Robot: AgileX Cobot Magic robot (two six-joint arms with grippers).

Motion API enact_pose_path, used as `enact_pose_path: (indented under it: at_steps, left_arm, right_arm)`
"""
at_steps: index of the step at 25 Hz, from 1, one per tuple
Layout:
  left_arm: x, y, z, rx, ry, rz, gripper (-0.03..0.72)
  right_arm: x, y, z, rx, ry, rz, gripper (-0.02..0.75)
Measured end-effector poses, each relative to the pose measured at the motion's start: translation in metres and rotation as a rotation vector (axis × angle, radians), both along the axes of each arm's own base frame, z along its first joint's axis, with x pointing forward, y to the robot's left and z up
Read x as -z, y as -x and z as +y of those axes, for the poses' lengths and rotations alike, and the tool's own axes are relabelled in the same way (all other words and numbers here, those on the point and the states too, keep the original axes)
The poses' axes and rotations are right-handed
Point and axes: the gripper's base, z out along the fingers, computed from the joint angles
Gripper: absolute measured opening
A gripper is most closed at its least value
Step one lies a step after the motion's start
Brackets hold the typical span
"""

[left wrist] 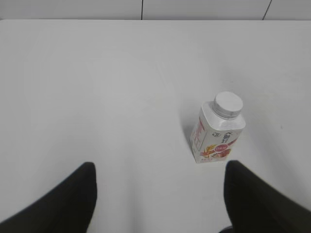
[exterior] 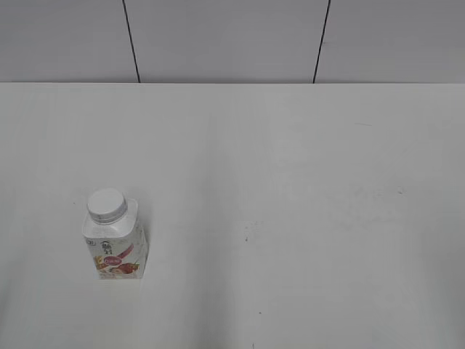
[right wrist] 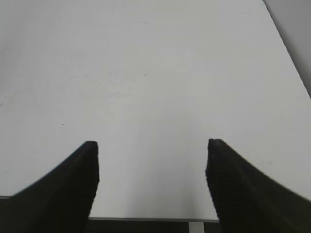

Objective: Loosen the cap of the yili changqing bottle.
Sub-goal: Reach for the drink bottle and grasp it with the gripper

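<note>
The yili changqing bottle (exterior: 116, 251) stands upright on the white table at the front left, small, white and squarish, with a pink-red fruit label. Its white ribbed cap (exterior: 107, 204) sits on the neck. The left wrist view shows the bottle (left wrist: 216, 138) and the cap (left wrist: 228, 103) ahead and to the right of my left gripper (left wrist: 159, 167), which is open, empty and well short of the bottle. My right gripper (right wrist: 151, 145) is open and empty over bare table near the front edge. Neither gripper shows in the exterior view.
The white table (exterior: 290, 182) runs back to a grey panelled wall (exterior: 225, 36). In the right wrist view the table's front edge (right wrist: 146, 217) lies just under the jaws and its right edge (right wrist: 291, 58) runs along the side.
</note>
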Motion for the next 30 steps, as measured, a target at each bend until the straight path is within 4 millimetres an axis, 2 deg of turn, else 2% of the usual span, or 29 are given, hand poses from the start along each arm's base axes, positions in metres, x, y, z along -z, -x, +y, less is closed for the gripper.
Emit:
enact_pose_path:
  at_steps: [7,11,14,19,22,27,30]
  left_arm:
    - [-0.004,0.001,0.000,0.020,-0.045,-0.024,0.499]
    - [-0.026,0.001,0.001,0.015,-0.053,-0.100,0.499]
    - [-0.043,-0.009,0.001,0.006,-0.065,-0.120,0.499]
    - [-0.066,-0.039,0.004,-0.027,-0.138,-0.131,0.499]
    - [-0.072,-0.062,0.003,-0.024,-0.170,-0.153,0.499]
    - [-0.077,-0.105,-0.004,0.012,-0.196,-0.225,0.499]
    - [-0.071,-0.127,-0.010,0.039,-0.189,-0.351,0.499]
  right_arm:
    - [0.000,0.000,0.000,0.000,0.000,0.000,0.546]
    - [0.000,0.000,0.000,0.000,0.000,0.000,0.546]
    - [0.000,0.000,0.000,0.000,0.000,0.000,0.546]
    - [0.000,0.000,0.000,0.000,0.000,0.000,0.546]
    - [0.000,0.000,0.000,0.000,0.000,0.000,0.546]
    - [0.000,0.000,0.000,0.000,0.000,0.000,0.546]
    - [0.000,0.000,0.000,0.000,0.000,0.000,0.546]
